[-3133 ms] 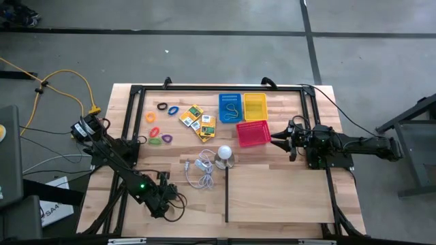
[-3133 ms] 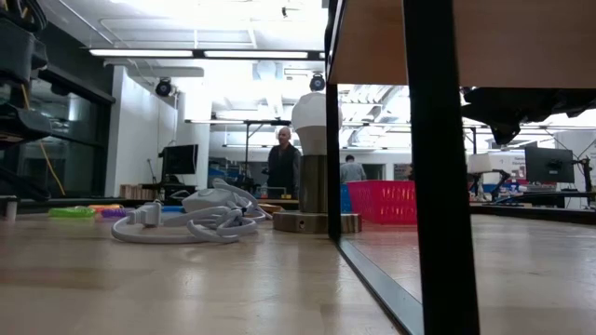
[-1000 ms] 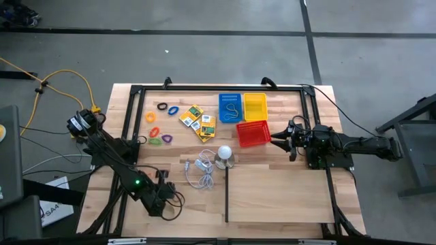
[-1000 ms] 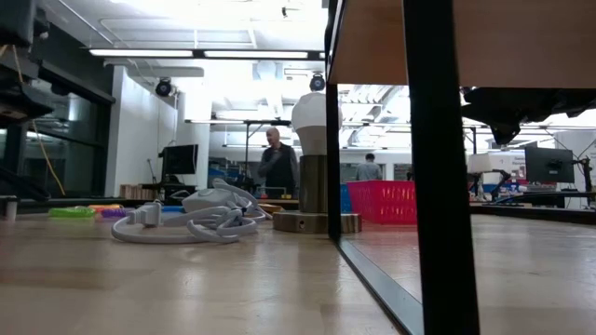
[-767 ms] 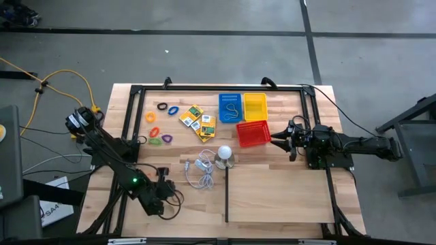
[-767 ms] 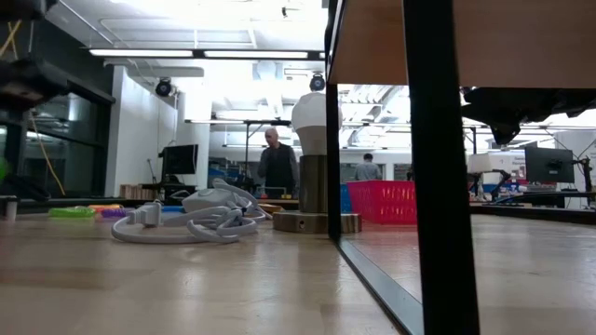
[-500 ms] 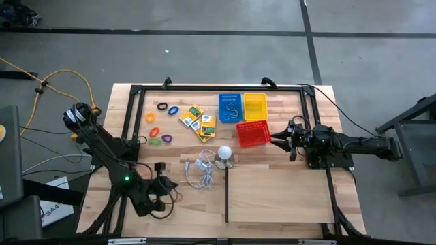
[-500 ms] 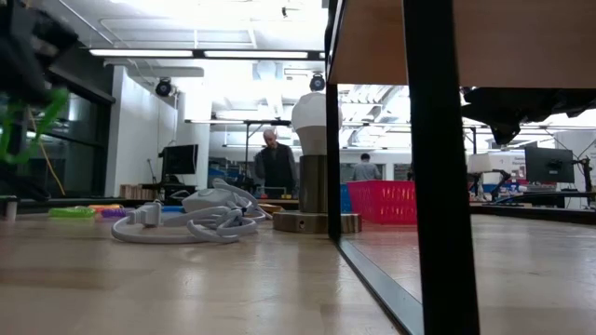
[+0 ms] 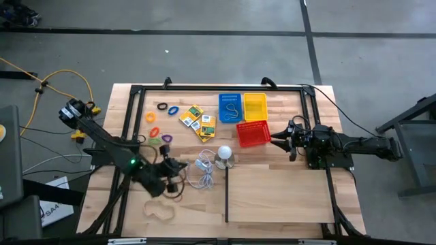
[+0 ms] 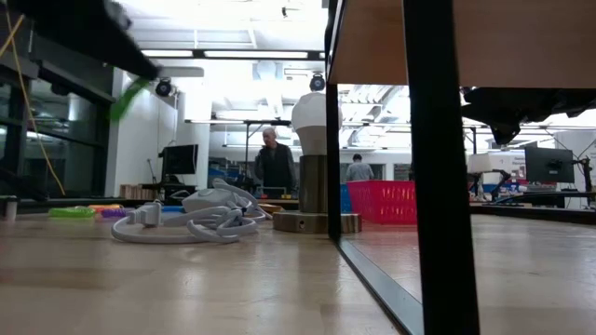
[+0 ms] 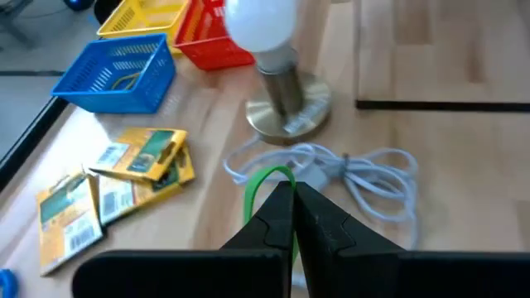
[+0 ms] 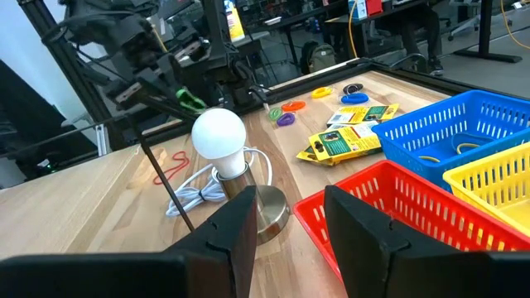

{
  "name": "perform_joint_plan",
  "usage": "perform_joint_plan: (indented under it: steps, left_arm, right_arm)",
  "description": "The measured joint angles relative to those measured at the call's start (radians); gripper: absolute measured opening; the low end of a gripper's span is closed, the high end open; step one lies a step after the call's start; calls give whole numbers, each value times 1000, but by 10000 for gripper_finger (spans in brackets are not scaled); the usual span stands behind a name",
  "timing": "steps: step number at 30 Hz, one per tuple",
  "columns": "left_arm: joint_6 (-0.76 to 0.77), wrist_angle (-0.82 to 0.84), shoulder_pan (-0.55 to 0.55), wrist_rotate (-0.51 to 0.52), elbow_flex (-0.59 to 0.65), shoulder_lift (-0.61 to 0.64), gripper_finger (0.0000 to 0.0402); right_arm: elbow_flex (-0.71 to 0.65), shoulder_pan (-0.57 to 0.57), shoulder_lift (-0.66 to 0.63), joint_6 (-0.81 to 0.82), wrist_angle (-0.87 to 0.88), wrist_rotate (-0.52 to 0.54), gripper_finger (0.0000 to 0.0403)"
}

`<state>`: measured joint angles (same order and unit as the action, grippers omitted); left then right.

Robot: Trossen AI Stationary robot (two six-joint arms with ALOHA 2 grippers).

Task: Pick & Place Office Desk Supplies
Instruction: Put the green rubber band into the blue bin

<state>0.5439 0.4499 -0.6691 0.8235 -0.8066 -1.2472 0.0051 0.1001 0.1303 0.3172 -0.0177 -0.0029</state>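
Here, the left tool (image 11: 291,217) pinches a green band (image 11: 263,184) between fingers pressed together, the loop sticking out ahead of the tips as the arm hangs over the worktop (image 9: 286,197) near the cord (image 9: 199,171) and the bulb (image 9: 224,154). The step in hand looks like a carry to a basket: the blue basket (image 9: 230,107), yellow basket (image 9: 255,105) and red basket (image 9: 253,133) sit together beyond the bulb, well apart from the tool. To do it well, the arm should travel high enough to clear bulb and cord (the slack loop could snag either), keep the pinch firm, and let go only once the band is fully over a basket's rim. The packets (image 9: 197,120) and rings (image 9: 162,122) lie on the worktop, off to one side of that path. The right tool (image 9: 285,140) waits just beside the red basket, fingers spread, holding nothing.
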Motion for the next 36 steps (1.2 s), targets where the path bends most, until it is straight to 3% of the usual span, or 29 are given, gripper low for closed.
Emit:
perform_joint_plan:
  steps: [10, 15, 21, 28, 36]
  left_arm:
    - [-399, -262, 287, -295, 0, -6, 1]
    - [-530, -349, 405, -401, 0, -6, 1]
    - [-578, -418, 564, -507, 0, -40, 1]
    - [-675, -619, 761, -721, -1, -128, 1]
    - [-709, -868, 939, -839, -1, -270, 1]
  right_arm:
    - [0, 0, 0, 0, 0, 0, 130]
    - [0, 0, 0, 0, 0, 0, 130]
    - [0, 0, 0, 0, 0, 0, 130]
    - [0, 0, 0, 0, 0, 0, 130]
    - [0, 0, 0, 0, 0, 0, 130]
